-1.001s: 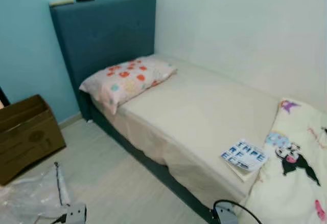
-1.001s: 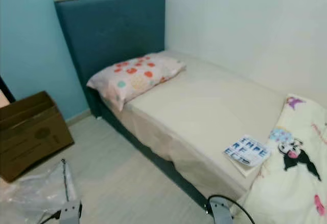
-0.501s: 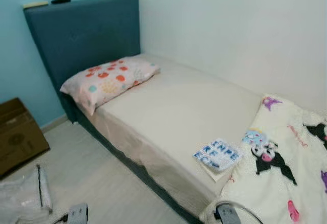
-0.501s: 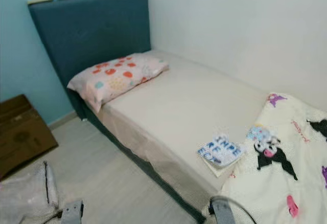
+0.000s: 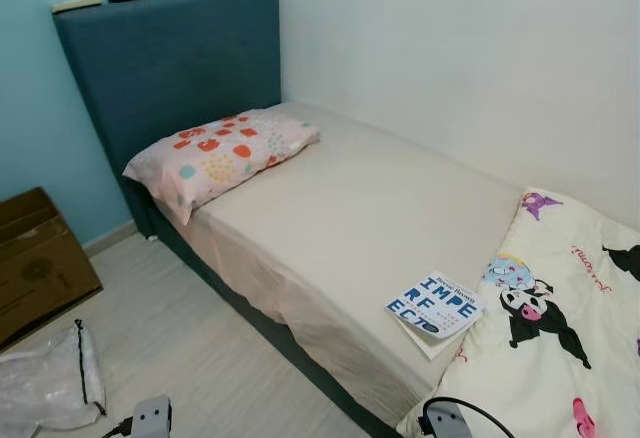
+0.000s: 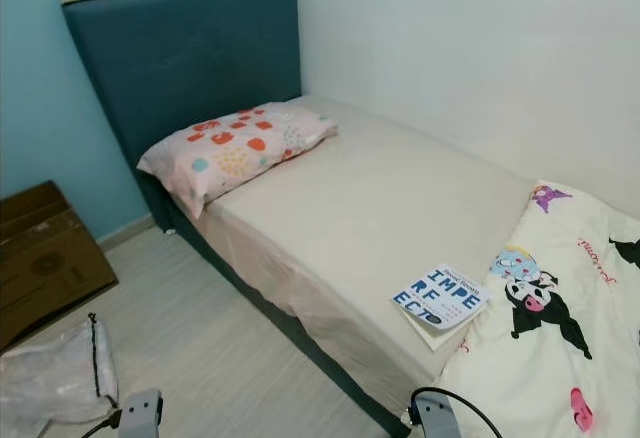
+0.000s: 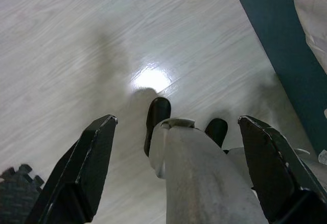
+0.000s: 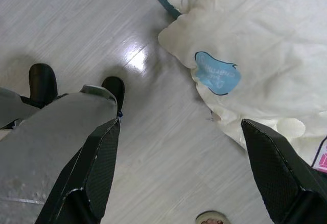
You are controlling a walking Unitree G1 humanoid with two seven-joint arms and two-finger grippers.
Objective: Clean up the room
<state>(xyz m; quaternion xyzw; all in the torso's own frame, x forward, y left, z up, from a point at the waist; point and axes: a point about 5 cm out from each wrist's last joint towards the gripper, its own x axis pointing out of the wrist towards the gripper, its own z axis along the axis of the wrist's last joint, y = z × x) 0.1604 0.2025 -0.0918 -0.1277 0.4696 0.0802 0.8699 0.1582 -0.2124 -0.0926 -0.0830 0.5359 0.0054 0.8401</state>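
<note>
Both arms are moving, left gripper and right gripper spread wide, empty; book on bed awaits tidying.

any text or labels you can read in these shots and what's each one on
"IMPE / RF / EC" in big blue letters, on the cover of the book lying on the bed.
A small line above those letters on the book cover: too small to read.
Pink cursive writing on the cartoon blanket: too blurred to read.
The mark on the cardboard box: unreadable.
</note>
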